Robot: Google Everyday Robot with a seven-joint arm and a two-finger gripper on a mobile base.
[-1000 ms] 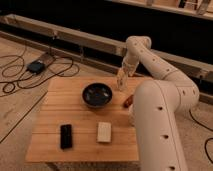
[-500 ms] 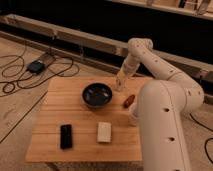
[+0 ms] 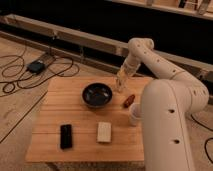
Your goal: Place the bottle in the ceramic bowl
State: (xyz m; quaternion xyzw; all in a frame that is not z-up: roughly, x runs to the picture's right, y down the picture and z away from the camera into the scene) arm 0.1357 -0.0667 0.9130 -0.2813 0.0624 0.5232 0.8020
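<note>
The dark, glossy ceramic bowl (image 3: 97, 95) stands on the wooden table (image 3: 80, 115), a little behind its middle. My gripper (image 3: 120, 83) points down just to the right of the bowl's rim, some way above the tabletop. It is shut on a small whitish-yellow thing, which looks like the bottle (image 3: 120, 86), standing upright between the fingers. Most of the bottle's body is hidden by the fingers. The bowl looks empty.
A small reddish-brown oblong thing (image 3: 129, 100) lies right of the bowl, and a white cup (image 3: 135, 114) stands in front of it by the table's right edge. A black flat object (image 3: 66, 136) and a pale block (image 3: 104, 132) lie near the front. Cables cover the floor at left.
The gripper has stayed at about the same height beside the bowl's right rim and its fingers have closed. Nothing else on the table has moved.
</note>
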